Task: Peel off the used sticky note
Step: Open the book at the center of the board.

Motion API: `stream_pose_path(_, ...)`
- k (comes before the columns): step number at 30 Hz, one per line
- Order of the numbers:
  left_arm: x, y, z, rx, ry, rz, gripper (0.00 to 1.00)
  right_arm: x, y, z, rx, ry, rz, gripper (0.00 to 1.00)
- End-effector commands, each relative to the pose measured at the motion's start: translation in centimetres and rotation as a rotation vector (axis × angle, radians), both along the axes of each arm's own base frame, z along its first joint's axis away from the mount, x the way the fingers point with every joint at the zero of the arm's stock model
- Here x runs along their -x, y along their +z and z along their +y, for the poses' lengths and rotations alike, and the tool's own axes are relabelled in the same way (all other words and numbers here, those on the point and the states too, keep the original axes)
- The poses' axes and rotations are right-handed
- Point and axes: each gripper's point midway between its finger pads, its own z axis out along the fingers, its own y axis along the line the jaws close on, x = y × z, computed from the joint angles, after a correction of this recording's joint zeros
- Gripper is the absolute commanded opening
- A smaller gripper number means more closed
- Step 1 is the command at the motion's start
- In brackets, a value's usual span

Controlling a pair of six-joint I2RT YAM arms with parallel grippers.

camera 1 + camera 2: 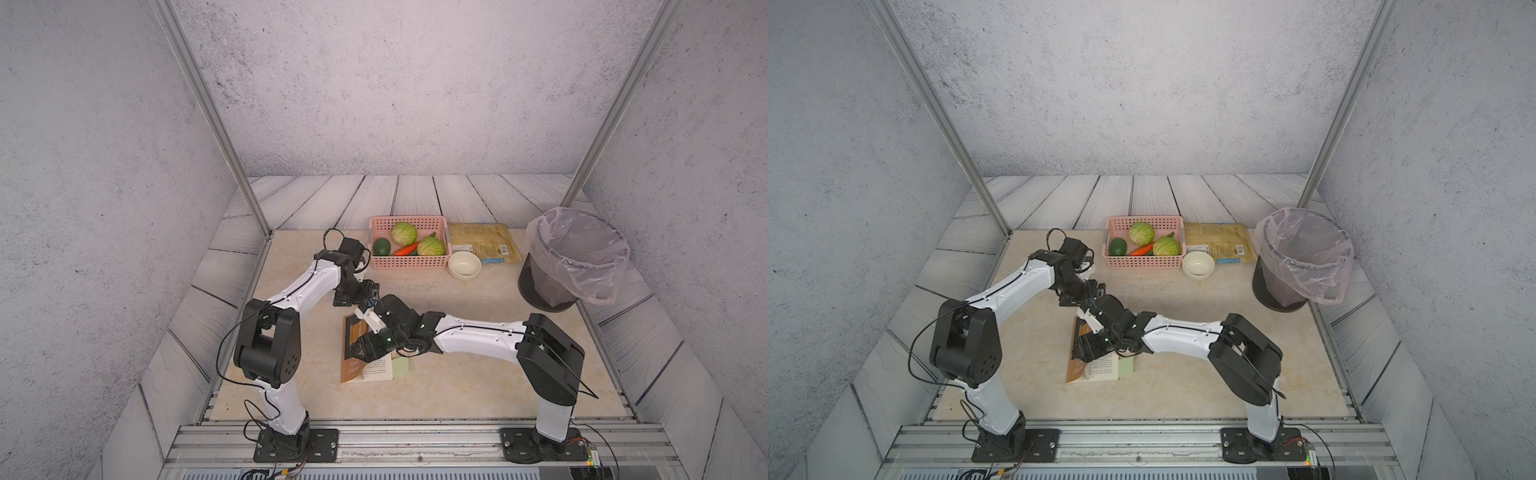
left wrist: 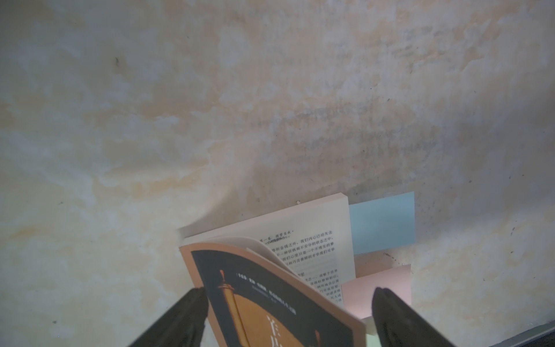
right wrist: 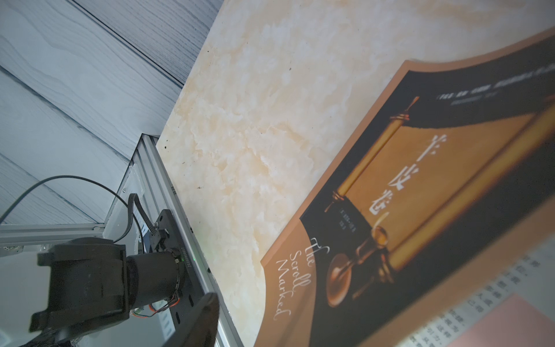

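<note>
On the page (image 2: 312, 249) lies a pink sticky note (image 2: 381, 288)

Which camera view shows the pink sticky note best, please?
The left wrist view: most of the pink sticky note shows, sticking out from the open book. The right wrist view catches only a blurred part of it at the frame edge. Both top views hide it under the right arm.

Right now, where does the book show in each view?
In a top view: book mid-table, partly under the right arm.
In a top view: book likewise mid-table.
Left wrist: book lower middle of frame, cover lifted.
Right wrist: book fills the frame's right side.
Shared landmark: marble tabletop.
</note>
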Motion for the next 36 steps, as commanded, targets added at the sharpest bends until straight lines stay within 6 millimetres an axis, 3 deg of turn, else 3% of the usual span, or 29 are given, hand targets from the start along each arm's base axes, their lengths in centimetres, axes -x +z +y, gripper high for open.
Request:
stream_pose_path(1, 0.6, -1.0, -0.4, -0.011, -0.027, 0.033, 0.94, -0.1, 2.2, 0.6, -0.042, 0.012, -0.037, 0.64)
stream_pose_path(14, -0.2, -0.9, -1.2, -0.01, -0.044, 0.01, 0.98, 0.1, 2.2, 0.4, -0.04, 0.018, -0.043, 0.64)
stream_pose_path(22, 0.1, -2.1, -1.0, -0.033, -0.04, 0.04, 0.9, 0.0, 2.3, 0.4, -0.04, 0.015, -0.047, 0.64)
stream_pose_path(26, 0.1, -2.1, -1.0, -0.037, -0.039, 0.037, 0.82, 0.0, 2.4, 0.4, -0.039, 0.015, -0.048, 0.64)
stream_pose_path(36, 0.3, -1.6, -0.6, -0.051, -0.044, 0.03, 0.48, -0.1, 2.5, 0.3, -0.036, 0.012, -0.054, 0.64)
